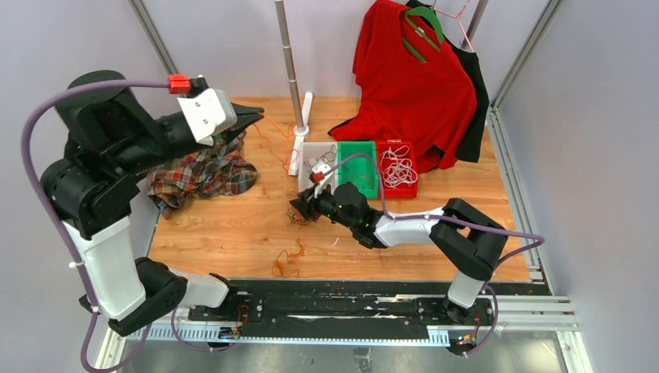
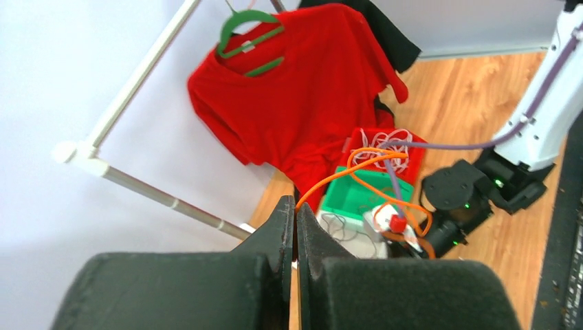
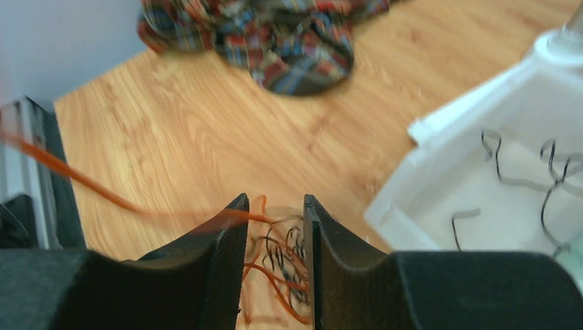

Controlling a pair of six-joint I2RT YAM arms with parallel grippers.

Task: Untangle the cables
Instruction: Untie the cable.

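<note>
My left gripper point(image 1: 253, 116) is raised at the back left and shut on a thin orange cable point(image 1: 278, 127). In the left wrist view the jaws point(image 2: 297, 214) pinch this orange cable point(image 2: 375, 180), which runs in loops down toward the right arm. My right gripper point(image 1: 300, 208) is low over the table at a small tangle of orange and black cables point(image 1: 298, 220). In the right wrist view its jaws point(image 3: 275, 205) stand apart around that tangle point(image 3: 289, 258), and an orange strand runs off to the left. Another orange-brown cable bunch point(image 1: 289, 259) lies near the front edge.
A white bin point(image 1: 309, 149) with black wires, a green bin point(image 1: 357, 153) and a red bin point(image 1: 398, 148) with white cables stand at the back. A plaid cloth point(image 1: 200, 172) lies at the left. A pole stand point(image 1: 295, 116) and a hung red shirt point(image 1: 412, 85) are behind.
</note>
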